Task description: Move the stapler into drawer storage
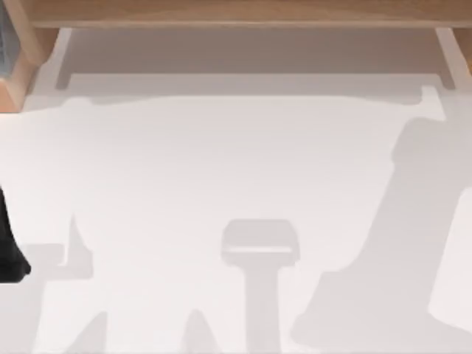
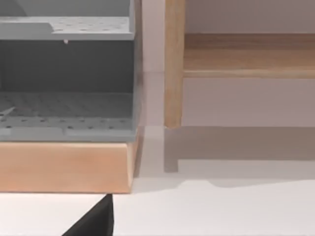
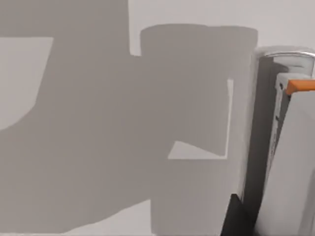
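Note:
The stapler is a slim light-grey body with a rounded chrome end and an orange tab, close in the right wrist view. A black part of my right gripper sits right beside it, and the hold itself is hidden. The drawer unit has a wooden frame with grey perforated trays and stands at the table's far left corner. My left gripper shows as a black tip just in front of the unit's wooden base. A black part of the left arm is at the left edge of the table.
A wooden shelf runs along the back of the white table, with a wooden leg beside the drawer unit. Grey shadows of the arms fall across the front and right of the table.

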Controlling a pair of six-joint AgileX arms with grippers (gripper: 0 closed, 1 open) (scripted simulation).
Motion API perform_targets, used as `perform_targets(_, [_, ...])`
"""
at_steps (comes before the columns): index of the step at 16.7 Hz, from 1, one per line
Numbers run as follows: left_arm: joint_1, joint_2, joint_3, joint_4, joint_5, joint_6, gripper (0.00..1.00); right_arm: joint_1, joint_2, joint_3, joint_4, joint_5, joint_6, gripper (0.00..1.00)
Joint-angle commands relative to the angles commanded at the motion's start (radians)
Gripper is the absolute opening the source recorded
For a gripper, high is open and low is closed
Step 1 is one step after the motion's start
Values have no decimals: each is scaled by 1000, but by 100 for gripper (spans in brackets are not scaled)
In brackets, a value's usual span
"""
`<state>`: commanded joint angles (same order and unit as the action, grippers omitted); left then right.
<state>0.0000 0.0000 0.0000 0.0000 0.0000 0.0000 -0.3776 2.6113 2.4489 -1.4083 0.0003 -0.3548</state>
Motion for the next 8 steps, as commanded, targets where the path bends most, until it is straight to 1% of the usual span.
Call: perform_targets(8, [0, 0, 0, 0, 0, 0, 100, 0, 0, 0, 0, 0, 0, 90])
